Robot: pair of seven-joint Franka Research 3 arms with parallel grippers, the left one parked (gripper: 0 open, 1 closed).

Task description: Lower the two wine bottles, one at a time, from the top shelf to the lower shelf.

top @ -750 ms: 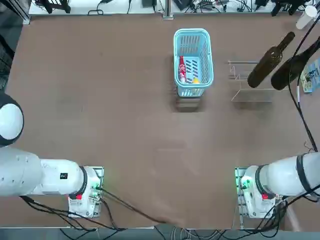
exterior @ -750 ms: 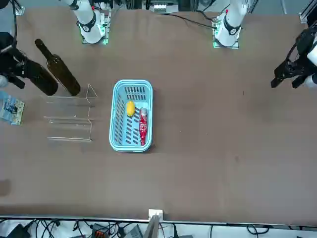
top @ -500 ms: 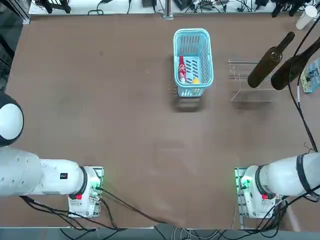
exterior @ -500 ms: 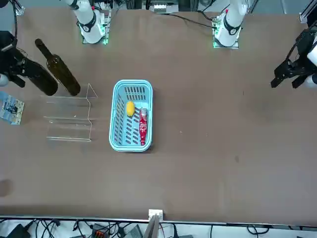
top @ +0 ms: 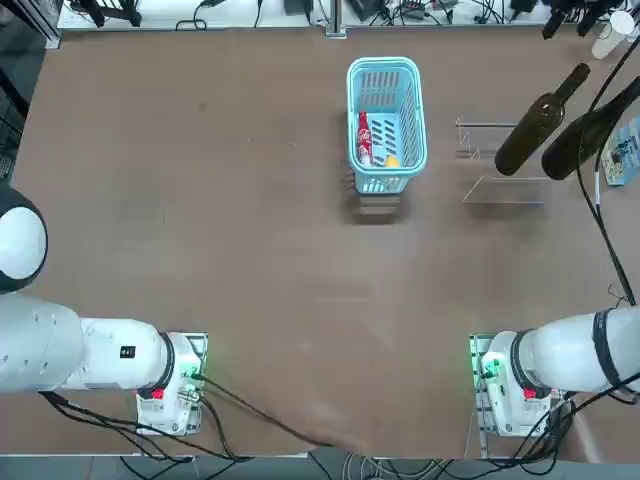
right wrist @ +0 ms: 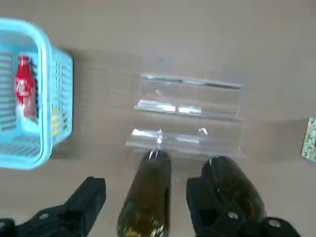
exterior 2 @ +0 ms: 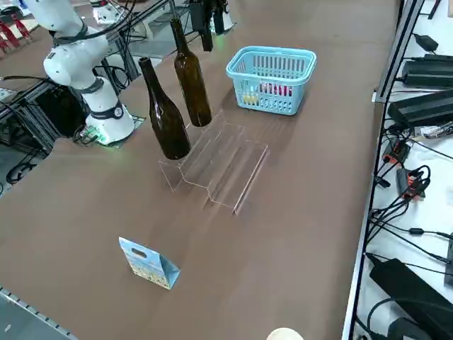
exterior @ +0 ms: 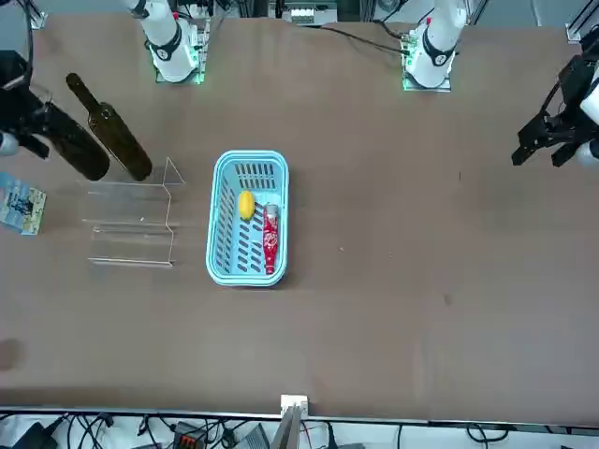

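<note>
Two dark wine bottles stand upright on the top shelf (right wrist: 182, 140) of a clear acrylic stand (exterior 2: 216, 163). One bottle (exterior 2: 192, 81) is nearer the basket, the other (exterior 2: 164, 117) stands beside it. My right gripper (right wrist: 145, 187) hovers beside their necks, open. In the wrist view the basket-side bottle (right wrist: 148, 197) lies between the two fingers, and the other bottle (right wrist: 232, 190) is partly behind one finger (right wrist: 212, 207). The gripper (exterior 2: 205, 21) is level with that bottle's neck top, at the left edge (exterior: 21, 98) in the front view. The lower shelf (right wrist: 190, 91) carries nothing.
A light-blue basket (top: 350, 110) holds a small red bottle (top: 365, 138) and a yellow item (exterior: 245, 204). A small printed card (exterior 2: 147, 263) stands on the table to the right of the stand. A cable (top: 598, 215) trails over the table's right side.
The gripper has shifted a little beside the bottles' necks. Both bottles and the stand are where they were.
</note>
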